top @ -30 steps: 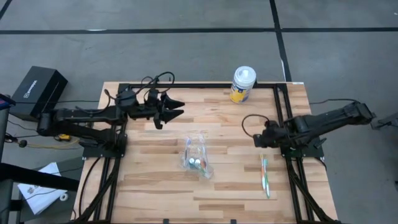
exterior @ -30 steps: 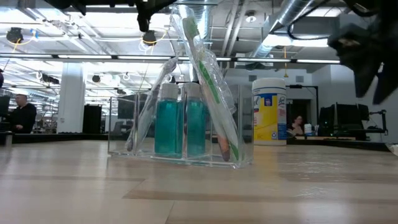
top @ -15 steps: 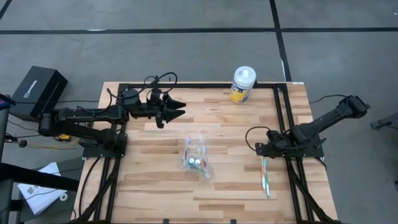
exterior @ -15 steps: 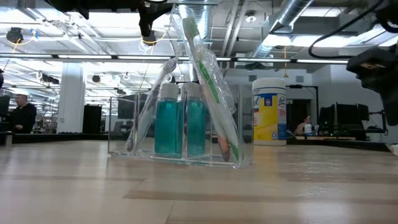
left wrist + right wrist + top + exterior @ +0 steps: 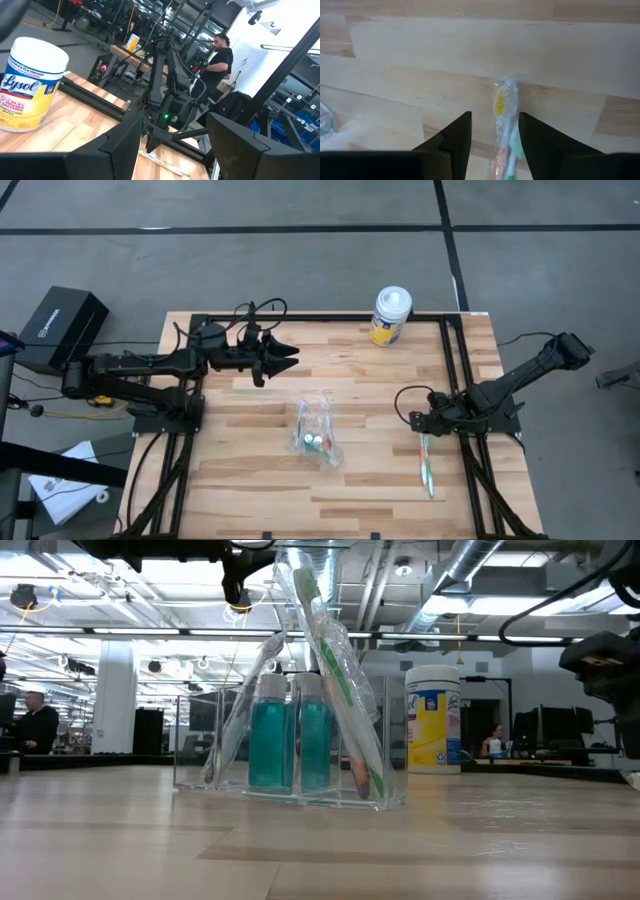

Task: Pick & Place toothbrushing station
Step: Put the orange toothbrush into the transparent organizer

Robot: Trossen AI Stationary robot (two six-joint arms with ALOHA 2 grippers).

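A clear plastic holder (image 5: 318, 435) stands at the table's middle. It holds two teal-and-white tubes (image 5: 290, 735) upright, and slim toothbrushes (image 5: 335, 680) lean inside it. A clear-wrapped toothbrush with green and orange (image 5: 427, 465) lies flat near the right edge. My right gripper (image 5: 420, 422) points down over its far end, open. In the right wrist view my right gripper (image 5: 495, 120) has a finger on either side of the brush head (image 5: 504, 107), and no touch shows. My left gripper (image 5: 288, 358) hangs level and open above the far left of the table.
A yellow-and-white wipes tub (image 5: 391, 315) stands at the far edge, right of centre. Black frame rails (image 5: 452, 360) run along the table's sides. A black box (image 5: 60, 328) sits off the table to the left. People show in the room beyond.
My right gripper has come down and swung a little toward the table's near edge, ending over the far end of the toothbrush on the table. The toothbrush, the holder and its contents have stayed in place.
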